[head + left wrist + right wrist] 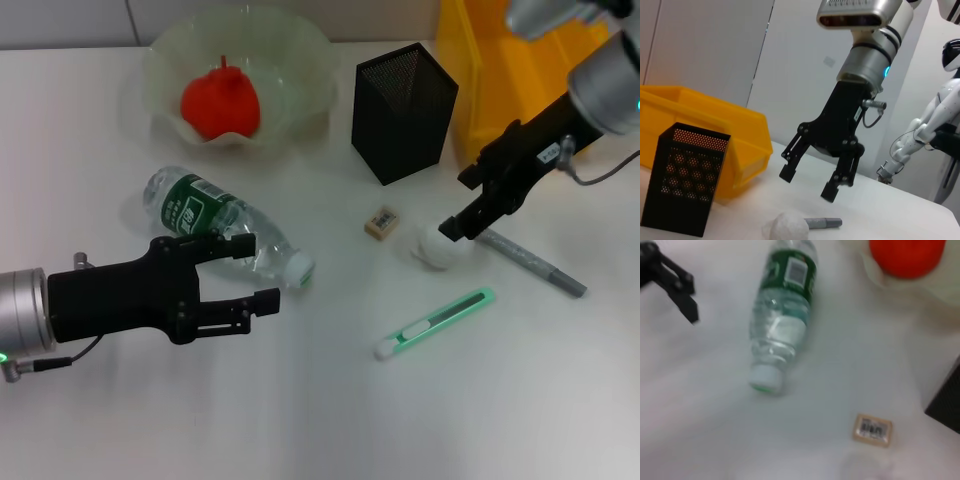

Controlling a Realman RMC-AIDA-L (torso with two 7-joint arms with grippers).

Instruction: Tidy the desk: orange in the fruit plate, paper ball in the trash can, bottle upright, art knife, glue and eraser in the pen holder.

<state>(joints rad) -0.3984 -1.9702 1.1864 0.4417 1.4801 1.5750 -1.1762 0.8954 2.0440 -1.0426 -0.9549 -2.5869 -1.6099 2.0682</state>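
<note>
The setting is a robotics laboratory or test room. Indicators: a plain white worktable (pixel 300 420) against bare white wall panels (pixel 705 45); a yellow plastic storage bin (pixel 700 115) of the industrial parts type; a white humanoid robot (pixel 935 120) standing in the background beyond the table. Desk items, including a black mesh pen holder (pixel 403 110), are laid out as test props.

A white humanoid robot (pixel 935 120) stands beyond the white table (pixel 300 420).
</note>
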